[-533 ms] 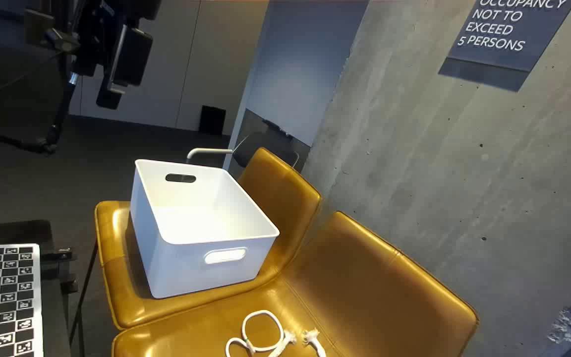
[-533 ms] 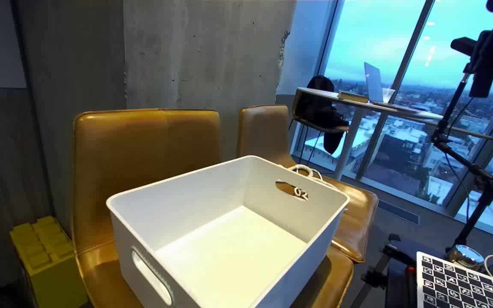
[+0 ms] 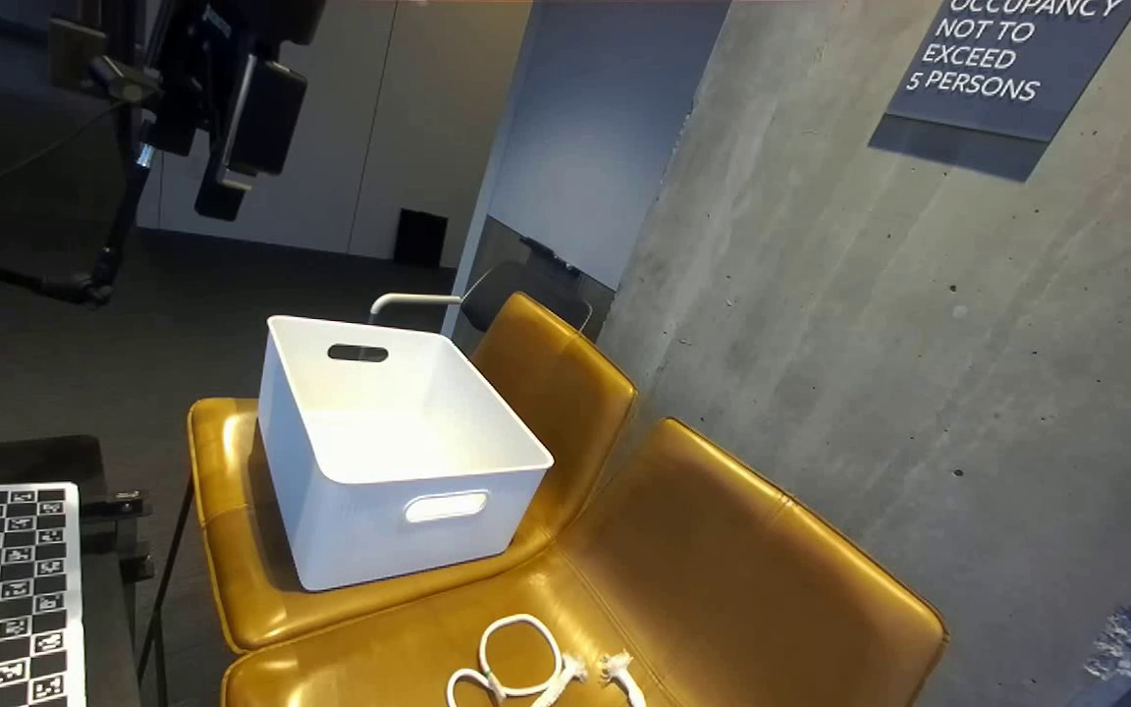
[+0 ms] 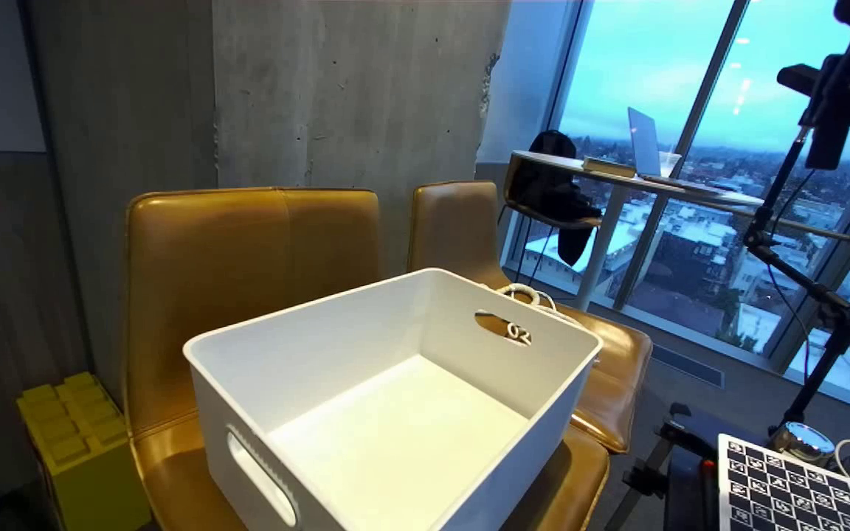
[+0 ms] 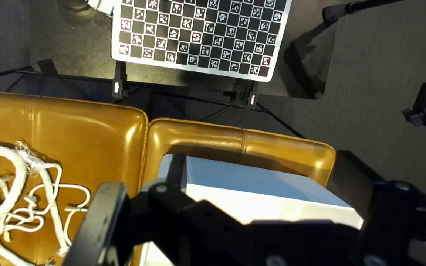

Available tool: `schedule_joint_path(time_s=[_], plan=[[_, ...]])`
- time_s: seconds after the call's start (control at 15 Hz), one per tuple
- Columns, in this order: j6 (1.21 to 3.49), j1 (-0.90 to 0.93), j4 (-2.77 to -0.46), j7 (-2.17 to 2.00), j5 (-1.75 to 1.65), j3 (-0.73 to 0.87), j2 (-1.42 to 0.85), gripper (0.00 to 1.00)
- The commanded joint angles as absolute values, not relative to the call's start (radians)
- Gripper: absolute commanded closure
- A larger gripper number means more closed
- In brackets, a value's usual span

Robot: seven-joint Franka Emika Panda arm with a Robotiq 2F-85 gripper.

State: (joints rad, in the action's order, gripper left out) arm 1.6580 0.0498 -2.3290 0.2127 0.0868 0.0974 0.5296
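Barely anything's moved since the earlier frame: just the gripper [image 5: 266,166], which has slid over a hair and hangs a touch lower in both exterior views. Fingers are spread wide with nothing between them, so it's empty, up in the air and touching nothing that I can see. Step-wise I'd call it a hover before any contact, and my guess is a move from here calls for a long drop, with those fingers kept clear of the rim of the white plastic storage bin [image 3: 379,525], which shows right behind them in the wrist view. Bin's upright, mouth up, on a tan leather chair [image 5: 205,136], set back a bit from the seat's front edge. Its long axis looks to run parallel to that edge, handle slots at both ends, so one slot faces the side where the two seats meet and the other points at the outer side. Past that join, tangled white rope [image 5: 20,173] lies in loops on the neighbouring seat [image 5: 98,147], no single direction to it that I can make out. Farther out, beyond the front edges, a checkered calibration board [image 5: 198,44] lies near the chair-side edge of a dark table [image 5: 76,55].
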Motion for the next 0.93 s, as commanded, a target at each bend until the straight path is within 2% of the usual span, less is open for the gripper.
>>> schedule_joint_path(time_s=[0.0,0.87], plan=[[1.702,0.023,-2.295,0.247,0.077,0.111,0.453,0.00],[1.797,-0.163,-2.012,0.549,0.062,0.264,-0.036,0.00]])
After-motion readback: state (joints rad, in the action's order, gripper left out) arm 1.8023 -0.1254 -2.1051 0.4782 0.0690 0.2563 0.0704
